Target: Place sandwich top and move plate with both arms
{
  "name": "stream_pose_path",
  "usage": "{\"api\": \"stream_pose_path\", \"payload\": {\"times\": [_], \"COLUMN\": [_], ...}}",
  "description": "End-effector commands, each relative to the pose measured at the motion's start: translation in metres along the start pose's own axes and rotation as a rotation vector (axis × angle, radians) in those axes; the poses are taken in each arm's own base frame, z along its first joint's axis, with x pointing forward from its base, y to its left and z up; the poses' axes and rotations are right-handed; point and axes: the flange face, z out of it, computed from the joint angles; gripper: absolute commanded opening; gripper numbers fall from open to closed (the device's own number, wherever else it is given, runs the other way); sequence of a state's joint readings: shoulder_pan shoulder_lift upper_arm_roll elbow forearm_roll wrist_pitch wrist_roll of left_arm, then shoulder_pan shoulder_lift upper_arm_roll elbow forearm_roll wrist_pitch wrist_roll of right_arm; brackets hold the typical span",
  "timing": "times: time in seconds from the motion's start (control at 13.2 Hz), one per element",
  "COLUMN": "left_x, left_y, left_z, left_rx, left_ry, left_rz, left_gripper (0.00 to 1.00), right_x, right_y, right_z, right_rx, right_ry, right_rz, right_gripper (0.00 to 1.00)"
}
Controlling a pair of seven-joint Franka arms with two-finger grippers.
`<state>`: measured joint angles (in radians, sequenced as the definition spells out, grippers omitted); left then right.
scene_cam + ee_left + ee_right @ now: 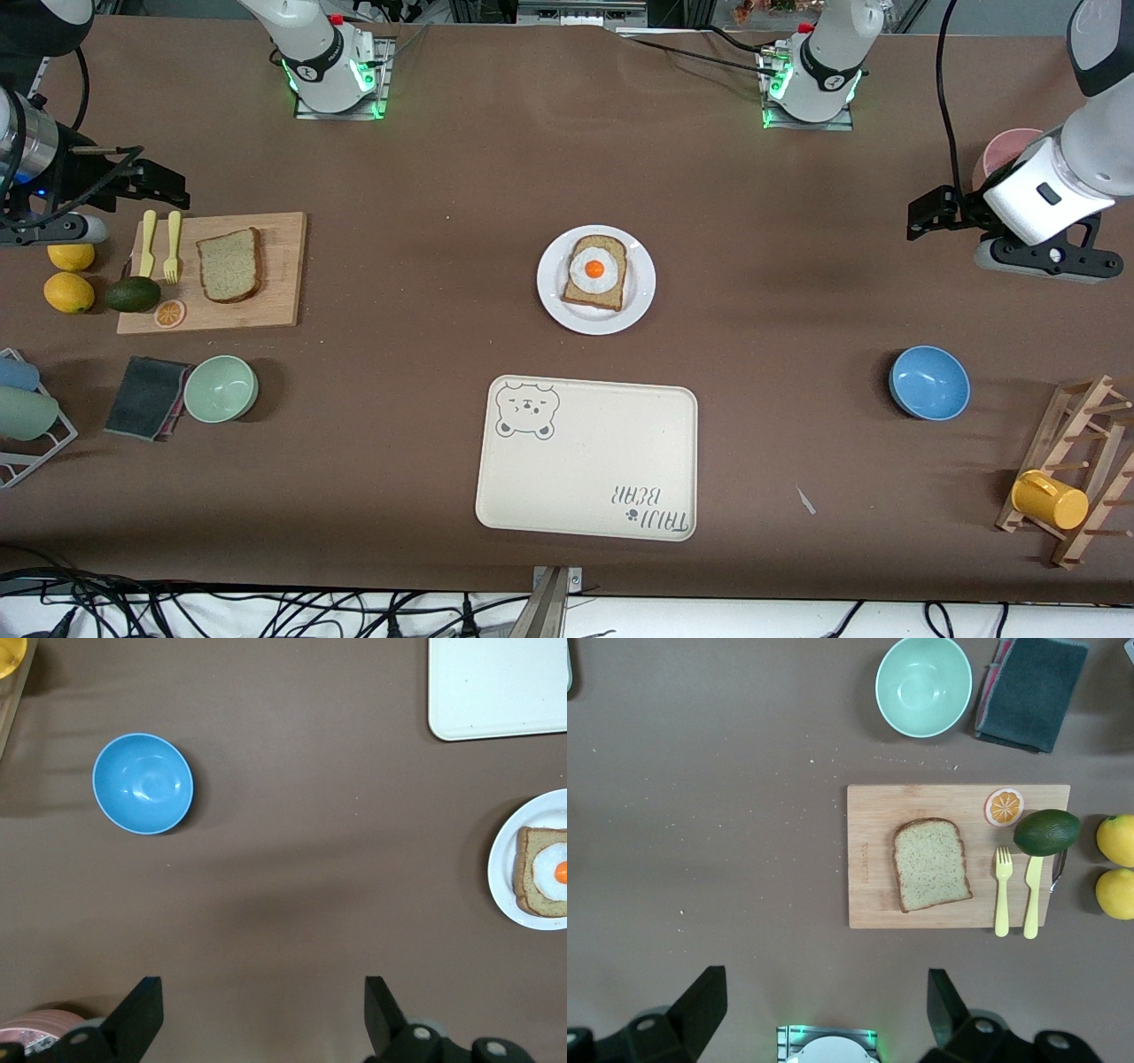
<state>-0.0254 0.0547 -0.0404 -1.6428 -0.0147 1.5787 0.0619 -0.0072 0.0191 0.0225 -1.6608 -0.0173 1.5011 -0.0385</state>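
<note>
The sandwich top (229, 264), a plain brown bread slice, lies on a wooden cutting board (282, 266) at the right arm's end of the table; it also shows in the right wrist view (930, 864). The white plate (551, 282) sits mid-table and bears a bread slice with a fried egg (595, 271); the plate's edge also shows in the left wrist view (501, 868). My right gripper (164, 186) (824, 992) is open and empty, over the table beside the board. My left gripper (926, 217) (263, 1010) is open and empty, over bare table at the left arm's end.
A cream bear-printed tray (585, 456) lies nearer the front camera than the plate. A blue bowl (928, 383), a rack with a yellow cup (1050, 499) and a pink bowl (1005, 151) are at the left arm's end. A green bowl (221, 388), dark cloth (146, 397), avocado (133, 293) and lemons (69, 292) are near the board.
</note>
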Motion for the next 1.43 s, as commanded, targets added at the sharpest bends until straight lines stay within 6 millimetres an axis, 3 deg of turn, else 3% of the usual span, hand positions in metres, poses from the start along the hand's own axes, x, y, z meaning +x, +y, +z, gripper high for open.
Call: {"api": "stream_pose_path", "payload": {"times": [0.0, 1.06, 1.21, 1.36], "left_x": [0.004, 0.005, 0.004, 0.005], "left_y": [0.001, 0.002, 0.002, 0.002], "left_z": [-0.006, -0.005, -0.007, -0.006], "left_rx": [-0.013, -0.013, -0.014, -0.016], "left_ry": [0.009, 0.008, 0.011, 0.009], "left_rz": [-0.003, -0.002, -0.002, -0.002], "left_gripper": [1.00, 1.00, 1.00, 1.00], "right_x": [0.000, 0.003, 0.009, 0.021], "right_y": [0.001, 0.001, -0.002, -0.004], "right_z": [-0.003, 0.000, 0.008, 0.029], "right_rx": [-0.004, -0.003, -0.017, -0.028], "right_ry": [0.001, -0.005, -0.021, -0.064], "right_rz": [0.011, 0.011, -0.008, -0.019], "right_gripper": [1.00, 1.00, 1.00, 1.00]}}
